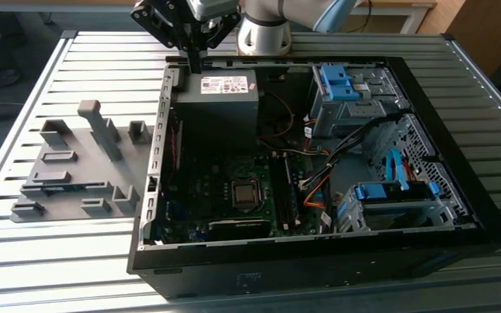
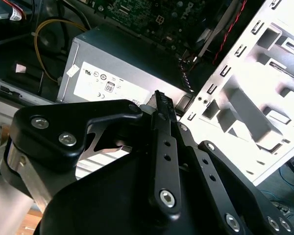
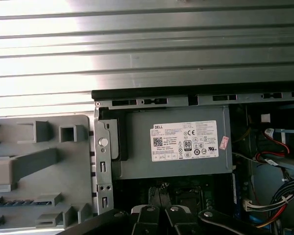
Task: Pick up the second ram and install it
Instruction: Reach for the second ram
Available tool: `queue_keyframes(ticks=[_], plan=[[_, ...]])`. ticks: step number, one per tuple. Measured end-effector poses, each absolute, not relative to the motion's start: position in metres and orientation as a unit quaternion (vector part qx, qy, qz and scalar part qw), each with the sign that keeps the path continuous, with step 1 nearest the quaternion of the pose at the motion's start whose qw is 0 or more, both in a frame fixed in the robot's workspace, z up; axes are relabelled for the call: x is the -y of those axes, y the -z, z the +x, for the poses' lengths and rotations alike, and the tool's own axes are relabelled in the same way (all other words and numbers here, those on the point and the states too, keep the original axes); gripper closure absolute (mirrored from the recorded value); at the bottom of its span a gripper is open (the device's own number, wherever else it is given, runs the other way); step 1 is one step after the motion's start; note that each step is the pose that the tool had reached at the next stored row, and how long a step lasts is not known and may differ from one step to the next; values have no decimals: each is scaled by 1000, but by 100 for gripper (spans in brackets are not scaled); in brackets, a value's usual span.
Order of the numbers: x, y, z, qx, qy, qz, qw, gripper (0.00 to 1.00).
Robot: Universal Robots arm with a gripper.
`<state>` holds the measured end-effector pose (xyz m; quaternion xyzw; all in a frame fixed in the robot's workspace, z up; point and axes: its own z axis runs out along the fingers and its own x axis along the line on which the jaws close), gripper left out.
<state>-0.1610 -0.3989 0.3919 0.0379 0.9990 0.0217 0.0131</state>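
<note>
Holds the tool [image 1: 196,64] narrow, fingers [image 2: 159,105] drawn together, above the far rim of the open case [image 1: 320,242], over the corner of the power supply [image 1: 217,98]. Shows the ram [image 3: 19,201], in the first wrist view, seated in a slot of the grey fixture [image 1: 94,166]. Sets that fixture on the bench [image 1: 50,261] just beside the case, at the exterior view's left, with the ram well apart from the tool.

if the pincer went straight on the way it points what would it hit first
Most likely the grey power supply, at its corner beside the case wall. The pincer hangs just above that spot, but depth is unclear, so the wall's rim could come first.
</note>
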Motion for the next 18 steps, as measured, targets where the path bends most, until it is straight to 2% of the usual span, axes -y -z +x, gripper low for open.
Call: queue_keyframes(ticks=[18], plan=[[399, -392, -168, -999, -22, 38, 13, 89]])
